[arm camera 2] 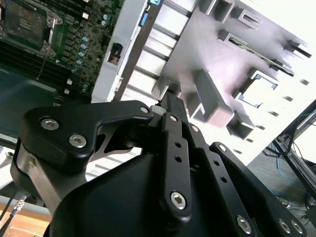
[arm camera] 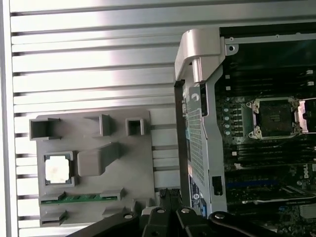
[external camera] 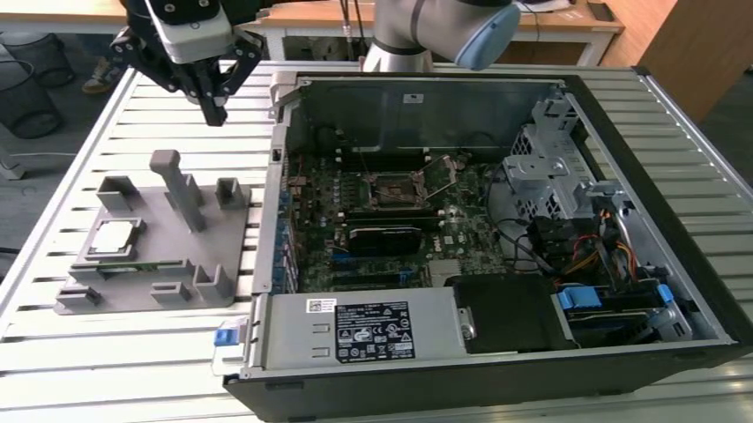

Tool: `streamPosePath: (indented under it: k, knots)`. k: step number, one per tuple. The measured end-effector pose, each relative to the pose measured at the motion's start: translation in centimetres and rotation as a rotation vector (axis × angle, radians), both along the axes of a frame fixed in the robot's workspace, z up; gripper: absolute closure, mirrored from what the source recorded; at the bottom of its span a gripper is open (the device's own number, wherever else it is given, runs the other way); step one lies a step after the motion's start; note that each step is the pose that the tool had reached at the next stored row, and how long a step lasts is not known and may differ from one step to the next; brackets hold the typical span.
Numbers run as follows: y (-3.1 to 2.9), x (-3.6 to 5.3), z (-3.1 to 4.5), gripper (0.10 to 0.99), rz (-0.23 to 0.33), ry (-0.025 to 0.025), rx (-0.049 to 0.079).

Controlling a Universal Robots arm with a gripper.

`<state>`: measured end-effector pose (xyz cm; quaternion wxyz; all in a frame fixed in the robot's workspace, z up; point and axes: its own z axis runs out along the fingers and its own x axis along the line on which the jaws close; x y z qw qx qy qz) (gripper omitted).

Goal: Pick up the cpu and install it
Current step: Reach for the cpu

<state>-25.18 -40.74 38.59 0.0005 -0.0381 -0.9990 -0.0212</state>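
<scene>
The cpu (external camera: 115, 238) is a small silver-white square lying flat in a recess of the grey fixture (external camera: 176, 264) on the slatted table, at the exterior view's left. It also shows as a bright square in the first wrist view (arm camera: 58, 169) and the second wrist view (arm camera 2: 256, 91). My gripper (external camera: 214, 113) hangs high above the table past the fixture's far end, well apart from the cpu. Its black fingers (arm camera 2: 170, 106) are shut with nothing between them. The black-framed motherboard socket (external camera: 394, 189) sits bare inside the computer case, its lever raised.
The open computer case (external camera: 659, 291) fills the middle and the exterior view's right, its metal wall (external camera: 277, 176) standing between fixture and motherboard. A green memory stick (arm camera: 81, 197) lies in a fixture slot beside the cpu. Upright grey blocks (external camera: 176, 185) rise from the fixture.
</scene>
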Motion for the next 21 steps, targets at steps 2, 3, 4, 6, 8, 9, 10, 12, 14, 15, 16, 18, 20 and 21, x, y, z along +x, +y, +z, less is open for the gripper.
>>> streamPosePath:
  k: [2,3,4,6,8,9,10,12,14,15,16,18,20,21]
  knots:
    - [-0.06,-0.32,-0.06,0.98,0.0,0.0028,0.0]
    - [-0.12,-0.41,-0.09,0.98,0.003,0.0034,0.0]
    - [-0.18,-0.47,-0.13,0.98,0.007,0.0038,0.0]
    - [-0.3,-0.56,-0.19,0.98,0.017,0.005,0.0]
    - [-0.39,-0.68,-0.26,0.98,0.027,0.0057,0.0]
    - [-0.42,-0.76,-0.29,0.98,0.032,0.0058,0.0]
    - [-0.45,-0.86,-0.32,0.98,0.037,0.0058,0.0]
    - [-0.48,-1.19,-0.38,0.98,0.044,0.0059,0.0]
    - [-0.49,-1.73,-0.43,0.98,0.046,0.0057,0.0]
    - [-0.49,-1.98,-0.43,0.98,0.046,0.0058,0.0]
    - [-0.49,-2.2,-0.44,0.98,0.047,0.0059,0.0]
    - [-0.49,-2.61,-0.47,0.98,0.047,0.0059,0.0]
    - [-0.48,-3.02,-0.49,0.98,0.047,0.0059,0.0]
    - [-0.49,-3.24,-0.5,0.98,0.047,0.0059,0.0]
